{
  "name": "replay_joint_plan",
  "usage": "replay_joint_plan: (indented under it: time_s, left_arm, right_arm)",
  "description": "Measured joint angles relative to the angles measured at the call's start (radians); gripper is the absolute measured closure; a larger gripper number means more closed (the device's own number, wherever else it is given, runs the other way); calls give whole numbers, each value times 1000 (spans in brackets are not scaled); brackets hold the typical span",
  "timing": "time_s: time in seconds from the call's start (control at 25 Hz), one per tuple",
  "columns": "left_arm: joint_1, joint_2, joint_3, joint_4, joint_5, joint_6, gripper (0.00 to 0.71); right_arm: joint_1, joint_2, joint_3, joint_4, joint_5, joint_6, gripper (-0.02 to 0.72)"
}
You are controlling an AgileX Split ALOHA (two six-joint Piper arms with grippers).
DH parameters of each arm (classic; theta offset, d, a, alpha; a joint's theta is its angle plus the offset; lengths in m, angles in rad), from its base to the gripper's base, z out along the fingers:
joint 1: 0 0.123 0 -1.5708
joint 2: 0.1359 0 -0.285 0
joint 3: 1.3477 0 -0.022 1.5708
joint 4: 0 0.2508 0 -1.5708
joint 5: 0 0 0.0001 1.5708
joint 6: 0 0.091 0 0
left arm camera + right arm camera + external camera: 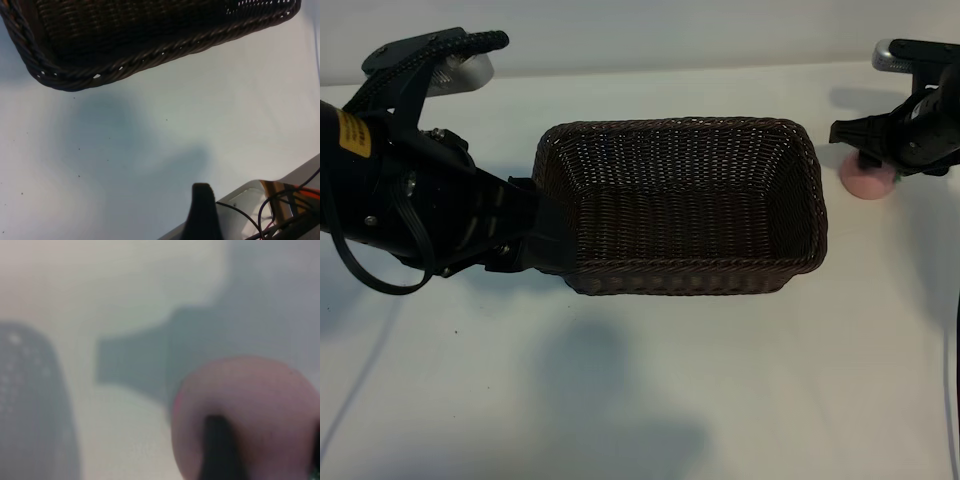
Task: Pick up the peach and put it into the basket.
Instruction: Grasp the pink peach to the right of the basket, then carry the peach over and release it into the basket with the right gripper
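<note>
Basket (685, 205) sits between left gripper (535, 235) and peach (866, 180)

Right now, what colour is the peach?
Pale pink. The peach shows best in the right wrist view.

The basket (690, 200) was dark brown woven wicker, rough and ribbed. The peach (867, 180) had smooth, matt pink skin. The table (720, 380) looked smooth, matt white.
</note>
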Motion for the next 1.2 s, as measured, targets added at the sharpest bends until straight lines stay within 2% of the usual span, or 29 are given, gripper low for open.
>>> replay_joint_plan:
  time_s: [0.2, 0.32, 0.6, 0.72, 0.84, 1.2]
  left_arm:
    - [0, 0, 0, 1, 0, 0, 172]
    - [0, 0, 0, 1, 0, 0, 172]
    - [0, 0, 0, 1, 0, 0, 172]
    - [0, 0, 0, 1, 0, 0, 172]
    - [0, 0, 0, 1, 0, 0, 172]
    - [0, 0, 0, 1, 0, 0, 172]
  right_arm:
    - [0, 2, -2, 22, -13, -1, 555]
    - [0, 2, -3, 29, -12, -1, 649]
    - [0, -55, -3, 61, 41, -38, 658]
    - [0, -118, -21, 77, 111, -69, 658]
    - [0, -168, -63, 96, 190, -125, 658]
    - [0, -267, -120, 247, 360, -306, 658]
